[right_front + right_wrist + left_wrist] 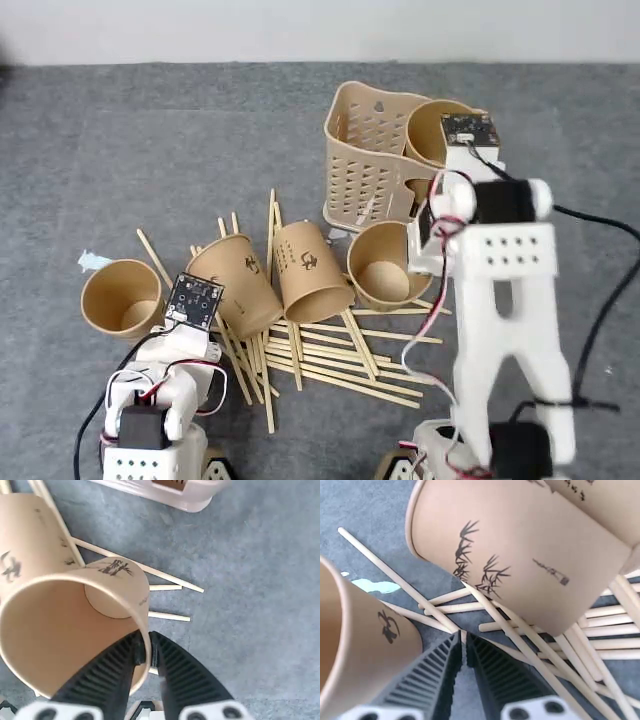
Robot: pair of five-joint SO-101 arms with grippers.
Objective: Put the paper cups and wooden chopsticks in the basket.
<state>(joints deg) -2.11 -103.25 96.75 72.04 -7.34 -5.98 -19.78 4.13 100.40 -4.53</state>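
Starting at the left, an upright paper cup (120, 298) stands mouth up just beside the left gripper (464, 639), on its outer side. A pale blue scrap (92, 262) lies on the grey table (150, 150) beyond that cup. The left gripper's jaws are drawn together to a thin slit and have hold of nothing. Their tips hang low over a few crossed wooden chopsticks (330, 355), in the gap between the upright cup and a second cup (235, 280). This second cup lies on its side just ahead of the tips.

Farther toward the other arm, a third cup (312, 270) lies on its side just beside the second. The loose chopsticks fan out under and around both cups, some touching their walls.

The right gripper (145, 637) is clamped on the rim of a fourth cup (385, 265), with one jaw inside the mouth and the other against the outer wall. This cup is upright with its mouth toward the gripper, and several chopsticks lie on the table under it and past its base.

The basket (370, 150) stands near, just beyond the held cup's base, apart from it. A fifth cup (435, 130) sits inside the basket at its right end.
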